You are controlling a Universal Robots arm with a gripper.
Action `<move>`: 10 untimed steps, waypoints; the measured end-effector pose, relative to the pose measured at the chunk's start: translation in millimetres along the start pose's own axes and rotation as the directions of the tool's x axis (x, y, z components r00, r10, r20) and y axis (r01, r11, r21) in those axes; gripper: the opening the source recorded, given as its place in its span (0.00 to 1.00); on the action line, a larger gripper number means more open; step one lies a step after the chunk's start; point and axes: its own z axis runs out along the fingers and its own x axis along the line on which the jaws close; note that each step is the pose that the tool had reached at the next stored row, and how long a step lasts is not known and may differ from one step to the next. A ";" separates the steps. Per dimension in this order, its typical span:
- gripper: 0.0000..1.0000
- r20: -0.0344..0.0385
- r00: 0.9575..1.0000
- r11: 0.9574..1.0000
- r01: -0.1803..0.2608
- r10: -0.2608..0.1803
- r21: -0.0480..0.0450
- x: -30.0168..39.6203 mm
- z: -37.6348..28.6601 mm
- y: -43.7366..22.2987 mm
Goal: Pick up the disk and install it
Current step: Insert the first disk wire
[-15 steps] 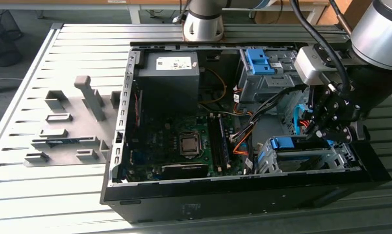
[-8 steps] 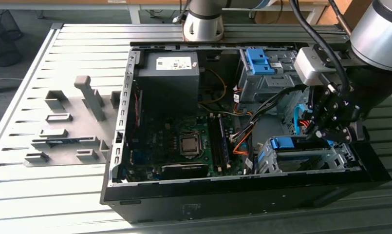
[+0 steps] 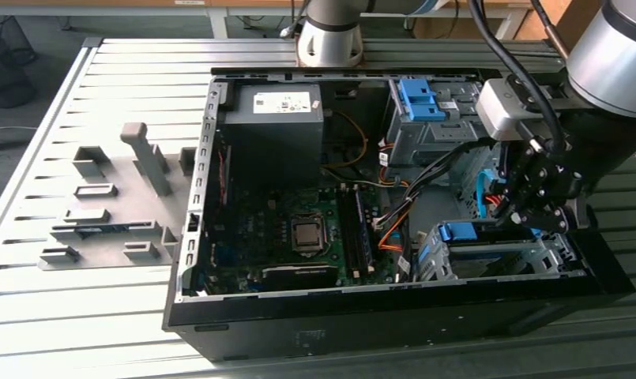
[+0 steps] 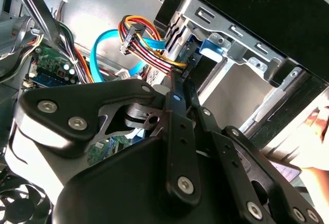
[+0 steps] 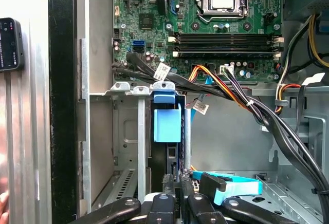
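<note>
Exterior view first: my gripper (image 3: 537, 207) hangs inside the open computer case (image 3: 296, 332), over the drive cage (image 3: 497, 260) at the corner on the exterior view's right. The disk (image 3: 474, 232), with its blue carrier, sits on edge in that cage, right under my fingertips. My jaws look drawn close together on the carrier's upper edge, though whether they truly clamp it I cannot tell.

First wrist view now: the disk (image 5: 167, 124) stands upright in the cage (image 5: 126, 126) slot, blue tab facing me, my dark fingers (image 5: 169, 203) straight in line with it. Beyond lies the motherboard (image 5: 205, 23), with a bundle of cables (image 5: 247, 103) crossing between. A loose blue ribbon cable (image 5: 231, 188) rests just beside my fingers.

Second wrist view: my linkage (image 4: 177, 131) points at the cage (image 4: 231, 39), coloured wires (image 4: 146, 41) beside it.
</note>
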 end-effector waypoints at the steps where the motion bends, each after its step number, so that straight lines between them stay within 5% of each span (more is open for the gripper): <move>1: 0.16 0.000 1.000 1.000 0.000 0.000 0.000 0.0 0.2 0.0; 10: 0.16 0.003 1.000 1.000 0.000 0.000 -0.001 0.2 1.9 0.0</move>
